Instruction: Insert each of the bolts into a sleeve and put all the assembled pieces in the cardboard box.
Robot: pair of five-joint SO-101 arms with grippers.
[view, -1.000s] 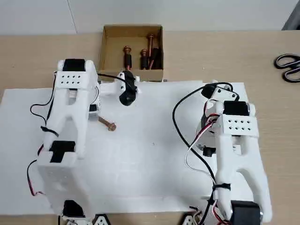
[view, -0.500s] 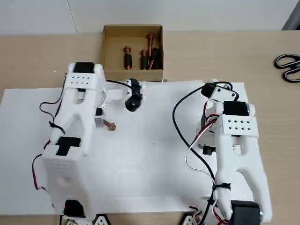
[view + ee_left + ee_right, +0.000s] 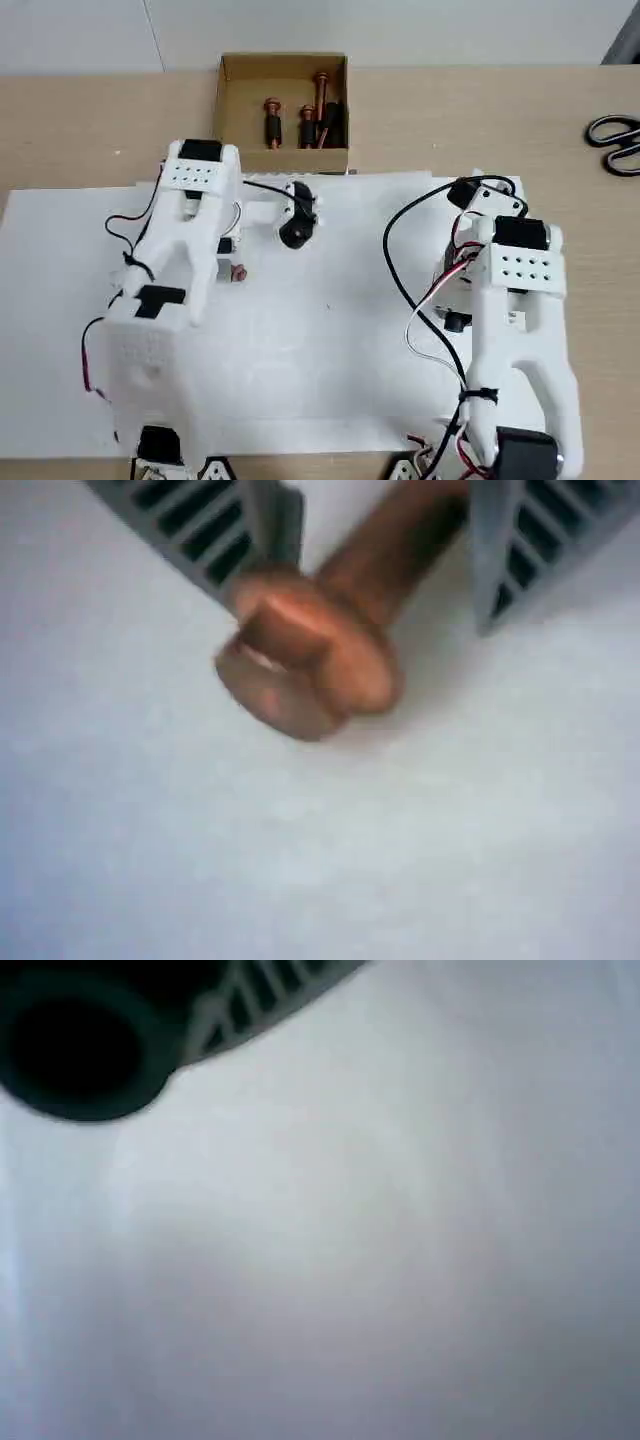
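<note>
On my left wrist feed, the left gripper (image 3: 385, 570) was down at the white sheet (image 3: 330, 860) with its jaws parted. One finger stood on each side of the copper bolt (image 3: 300, 670). The far finger (image 3: 520, 540) stood clear of the shank, with a sliver of sheet showing between them, so the claw straddled the bolt rather than clamping it. The bolt lay flat on the sheet, its broad head poking out past the fingertips.

From the high camera, that bolt head (image 3: 238, 271) peeked out just right of the left arm (image 3: 185, 250), on the left half of the sheet and nearer to me than the cardboard box (image 3: 283, 60). The box sat on the table (image 3: 450, 110) at the sheet's far edge, with three assembled pieces (image 3: 271, 120) lying inside it.

On the right wrist feed, a black sleeve (image 3: 75, 1050) showed its open end close against the right gripper (image 3: 250, 1005), low over the sheet. I could not tell whether that claw was open or closed. A pair of scissors (image 3: 615, 135) lay at the table's far right edge, well away from both arms.
</note>
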